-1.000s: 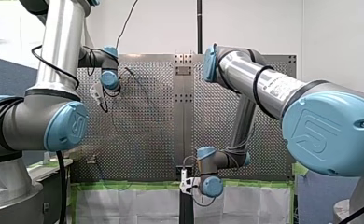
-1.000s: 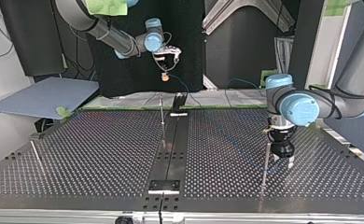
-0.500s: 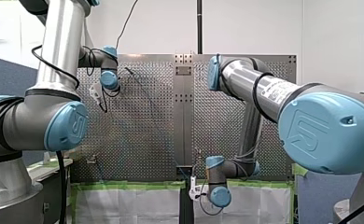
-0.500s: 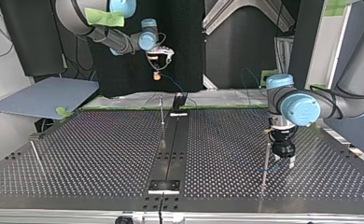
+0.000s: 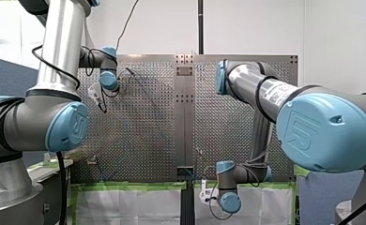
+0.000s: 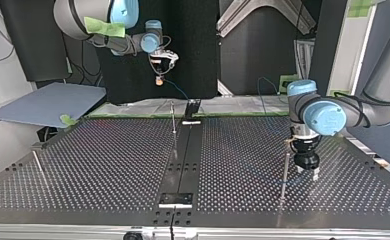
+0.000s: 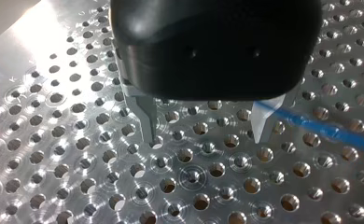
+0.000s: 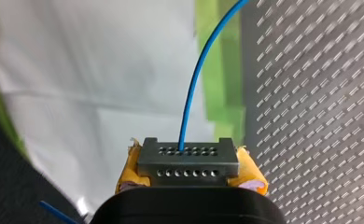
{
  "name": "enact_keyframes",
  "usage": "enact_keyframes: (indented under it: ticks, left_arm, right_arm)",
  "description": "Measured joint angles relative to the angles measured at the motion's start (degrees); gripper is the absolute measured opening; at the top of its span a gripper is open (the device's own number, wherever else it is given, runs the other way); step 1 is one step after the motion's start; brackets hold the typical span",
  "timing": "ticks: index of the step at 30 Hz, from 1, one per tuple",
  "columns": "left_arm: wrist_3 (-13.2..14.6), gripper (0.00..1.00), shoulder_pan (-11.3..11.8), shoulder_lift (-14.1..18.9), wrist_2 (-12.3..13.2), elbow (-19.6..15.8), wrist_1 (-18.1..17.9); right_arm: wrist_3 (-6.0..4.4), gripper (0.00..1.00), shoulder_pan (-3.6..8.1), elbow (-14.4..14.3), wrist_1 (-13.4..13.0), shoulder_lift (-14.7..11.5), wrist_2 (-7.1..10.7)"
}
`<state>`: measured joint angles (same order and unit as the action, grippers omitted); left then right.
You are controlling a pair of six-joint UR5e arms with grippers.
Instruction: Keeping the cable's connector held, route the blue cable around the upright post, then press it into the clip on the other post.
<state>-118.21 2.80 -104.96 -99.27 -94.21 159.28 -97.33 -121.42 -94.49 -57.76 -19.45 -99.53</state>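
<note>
My right gripper (image 8: 188, 173) has yellow pads and is shut on the grey connector (image 8: 188, 161). The blue cable (image 8: 194, 84) runs out of the connector ahead of it. In the top view my right gripper (image 6: 159, 75) hangs above the table's far edge, and the cable (image 6: 174, 89) slopes down from it. My left gripper (image 7: 206, 135) stands open just above the perforated plate. Nothing is between its metal fingers (image 7: 147, 122), and the cable (image 7: 320, 128) passes outside one of them. In the top view my left gripper (image 6: 308, 172) is right beside an upright post (image 6: 284, 170).
A second thin post (image 6: 173, 117) stands near the far middle of the plate. A third post (image 6: 38, 162) is at the top view's left. A dark rail (image 6: 185, 150) runs down the plate's middle. Green tape and white sheeting (image 8: 101, 93) lie past the far edge.
My right arm has carried the connector toward the top view's left and lower, moving right and down in the front view. My left gripper has drifted slightly beside its post and stays open.
</note>
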Motion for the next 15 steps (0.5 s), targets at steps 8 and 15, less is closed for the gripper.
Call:
enact_keyframes:
  ticks: [8, 15]
  left_arm:
    - [-0.31, 1.0, 0.25, 0.0, 0.14, 0.0, -0.2]
    - [-0.49, 1.0, 0.33, -0.01, 0.31, -0.01, -0.27]
  right_arm:
    - [0.08, 0.0, 3.75, -1.44, -2.67, 2.39, 1.65]
    - [1.01, 0.0, 3.89, -1.61, -3.39, 2.5, 1.95]
